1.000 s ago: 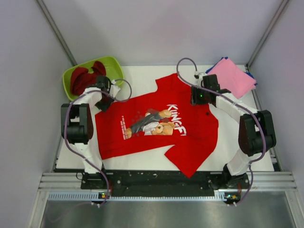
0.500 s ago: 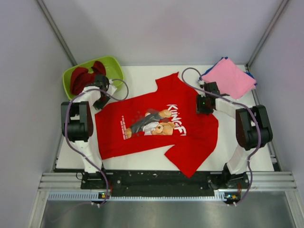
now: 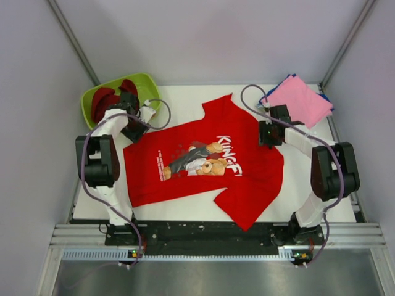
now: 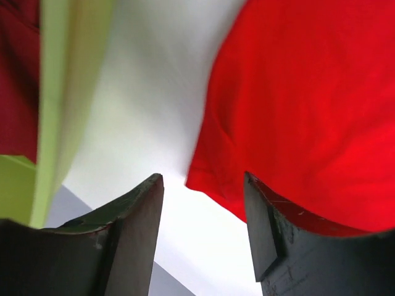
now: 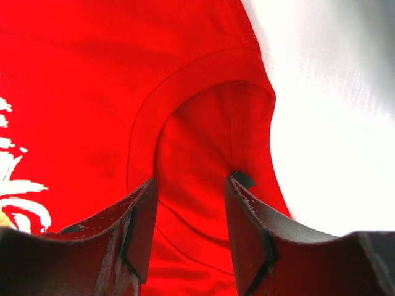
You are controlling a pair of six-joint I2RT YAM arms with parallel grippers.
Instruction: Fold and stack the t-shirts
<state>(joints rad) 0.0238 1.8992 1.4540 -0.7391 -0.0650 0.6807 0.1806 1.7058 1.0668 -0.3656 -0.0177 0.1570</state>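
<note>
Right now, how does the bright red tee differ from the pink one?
The bright red tee lies spread out across the table; the pink tee is folded small at the far right corner. The bright red tee shows a chest print; the pink tee looks plain. Both lie flat.

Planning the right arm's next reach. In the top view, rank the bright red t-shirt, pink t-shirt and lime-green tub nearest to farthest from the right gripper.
1. The bright red t-shirt, under the right gripper at its collar.
2. The pink t-shirt, far right corner.
3. The lime-green tub, far left corner.
</note>
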